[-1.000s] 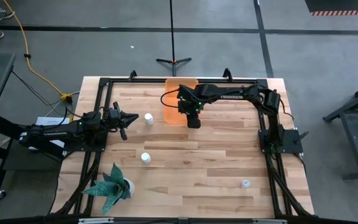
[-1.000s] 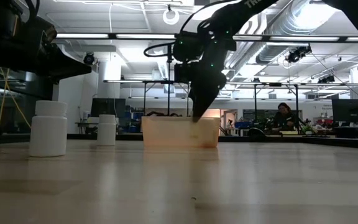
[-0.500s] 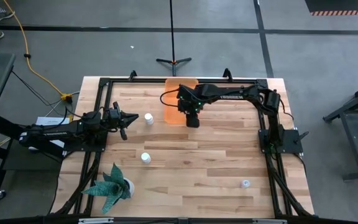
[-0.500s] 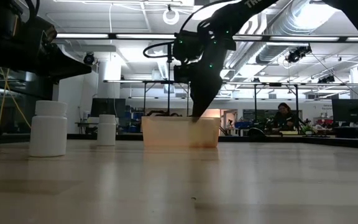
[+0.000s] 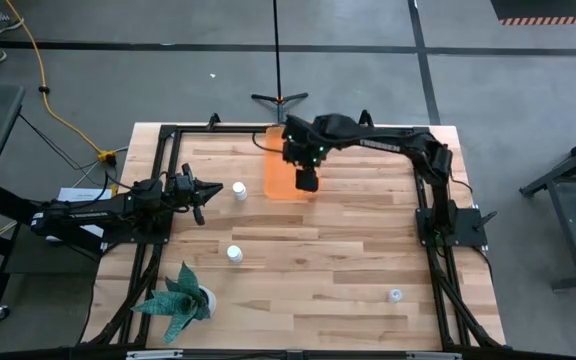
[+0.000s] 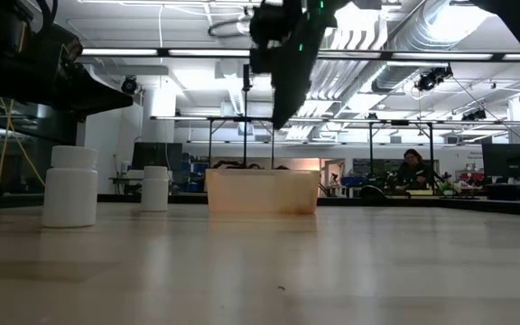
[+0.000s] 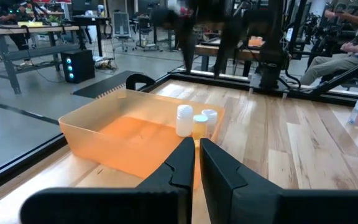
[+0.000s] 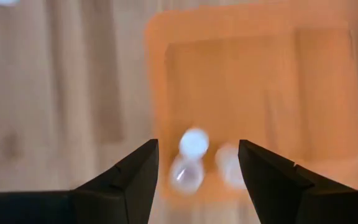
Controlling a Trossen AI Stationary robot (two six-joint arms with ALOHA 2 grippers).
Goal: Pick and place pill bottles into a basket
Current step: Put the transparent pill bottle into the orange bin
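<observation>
The orange basket [image 5: 280,160] stands at the table's far middle and holds two white pill bottles [image 7: 194,121] and a see-through one, which also show in the right wrist view [image 8: 194,142]. My right gripper [image 5: 308,180] hangs open and empty above the basket's near right corner, well clear of its rim in the low view [image 6: 283,113]. Three more bottles stand upright on the table: one left of the basket [image 5: 239,190], one nearer the middle left [image 5: 234,254], one near the right front [image 5: 396,295]. My left gripper [image 5: 200,195] waits shut at the left, pointing at the basket.
A green spiky plant [image 5: 180,298] stands at the near left corner. A black frame [image 5: 168,135] runs round the table's edges. In the low view two bottles [image 6: 70,185] [image 6: 155,188] stand left of the basket [image 6: 262,191].
My right gripper has risen from inside the basket to well above its rim and has gone a little toward the table's far edge. The basket and the bottles on the table have stayed where they were.
</observation>
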